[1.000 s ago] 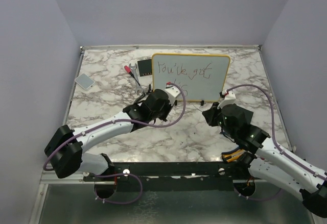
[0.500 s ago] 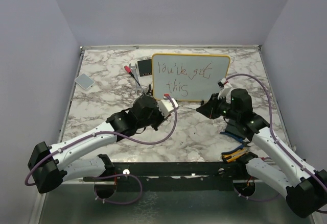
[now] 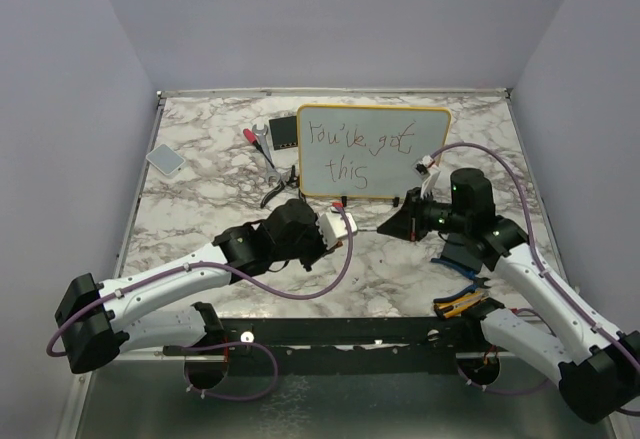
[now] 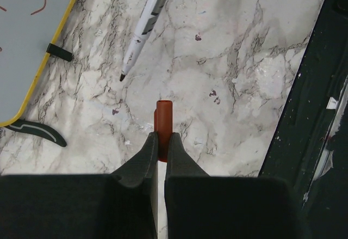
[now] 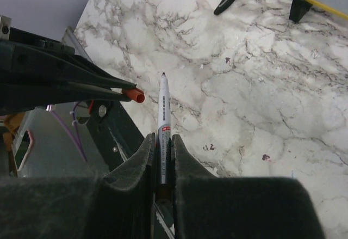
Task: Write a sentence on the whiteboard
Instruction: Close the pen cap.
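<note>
The whiteboard, white with a thin yellow frame, stands at the back of the marble table. On it is the sentence, "You've got this", in two lines. In front of the board, my left gripper is shut on a red marker cap. My right gripper is shut on the white marker. The marker's bare tip points left at the cap's open end, a short gap apart. The left wrist view has the marker above the cap and the board's corner at left.
A small black box, a red-handled tool and a wrench lie left of the board. A grey pad sits at far left. A black curved piece lies near the board's left foot. Yellow-handled pliers rest by the right base.
The left gripper has drawn back from the board toward the near edge, uncovering "this". The right gripper has swung the marker's tip left toward the cap in the left gripper.
</note>
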`<state>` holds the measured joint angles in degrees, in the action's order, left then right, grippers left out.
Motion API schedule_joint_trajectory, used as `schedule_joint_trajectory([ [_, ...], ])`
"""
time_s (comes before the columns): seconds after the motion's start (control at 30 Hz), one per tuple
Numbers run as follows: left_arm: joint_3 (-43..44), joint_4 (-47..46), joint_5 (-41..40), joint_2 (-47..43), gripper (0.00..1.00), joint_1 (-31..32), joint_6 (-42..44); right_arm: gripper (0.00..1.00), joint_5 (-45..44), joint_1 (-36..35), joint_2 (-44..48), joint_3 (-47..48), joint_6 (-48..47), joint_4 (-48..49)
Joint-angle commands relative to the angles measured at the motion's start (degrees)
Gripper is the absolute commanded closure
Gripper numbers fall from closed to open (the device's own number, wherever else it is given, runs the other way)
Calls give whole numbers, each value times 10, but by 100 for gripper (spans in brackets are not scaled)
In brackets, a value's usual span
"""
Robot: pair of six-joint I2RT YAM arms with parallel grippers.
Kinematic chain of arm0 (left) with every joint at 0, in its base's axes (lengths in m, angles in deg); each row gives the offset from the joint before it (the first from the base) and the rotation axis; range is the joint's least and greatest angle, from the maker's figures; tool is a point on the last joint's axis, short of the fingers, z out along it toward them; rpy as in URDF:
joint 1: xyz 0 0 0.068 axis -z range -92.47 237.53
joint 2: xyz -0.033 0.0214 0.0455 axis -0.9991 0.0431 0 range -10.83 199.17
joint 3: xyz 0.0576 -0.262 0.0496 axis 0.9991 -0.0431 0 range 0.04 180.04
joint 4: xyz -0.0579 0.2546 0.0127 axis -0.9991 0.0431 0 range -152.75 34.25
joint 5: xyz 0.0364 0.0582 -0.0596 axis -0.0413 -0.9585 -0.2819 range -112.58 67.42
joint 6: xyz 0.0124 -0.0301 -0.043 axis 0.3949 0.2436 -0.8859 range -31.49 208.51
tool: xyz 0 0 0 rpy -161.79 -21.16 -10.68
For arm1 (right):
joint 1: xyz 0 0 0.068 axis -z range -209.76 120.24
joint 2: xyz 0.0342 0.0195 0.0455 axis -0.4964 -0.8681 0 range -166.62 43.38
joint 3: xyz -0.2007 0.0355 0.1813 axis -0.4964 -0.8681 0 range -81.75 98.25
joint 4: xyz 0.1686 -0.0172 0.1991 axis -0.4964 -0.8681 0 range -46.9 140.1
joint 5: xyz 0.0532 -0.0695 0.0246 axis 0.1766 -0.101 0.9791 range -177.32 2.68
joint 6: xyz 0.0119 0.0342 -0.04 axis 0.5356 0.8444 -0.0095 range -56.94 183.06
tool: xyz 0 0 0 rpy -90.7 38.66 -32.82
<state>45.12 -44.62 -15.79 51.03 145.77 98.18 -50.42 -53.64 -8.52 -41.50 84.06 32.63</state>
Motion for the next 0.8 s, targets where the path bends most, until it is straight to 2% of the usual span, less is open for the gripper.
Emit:
schedule_joint_trajectory([
  [0.0,-6,14,14,-6,100,2,16,99,36,4,8,25,-15,-54],
  [0.77,-11,18,3,-20,100,4,21,99,108,3,-7,22,-23,-62],
])
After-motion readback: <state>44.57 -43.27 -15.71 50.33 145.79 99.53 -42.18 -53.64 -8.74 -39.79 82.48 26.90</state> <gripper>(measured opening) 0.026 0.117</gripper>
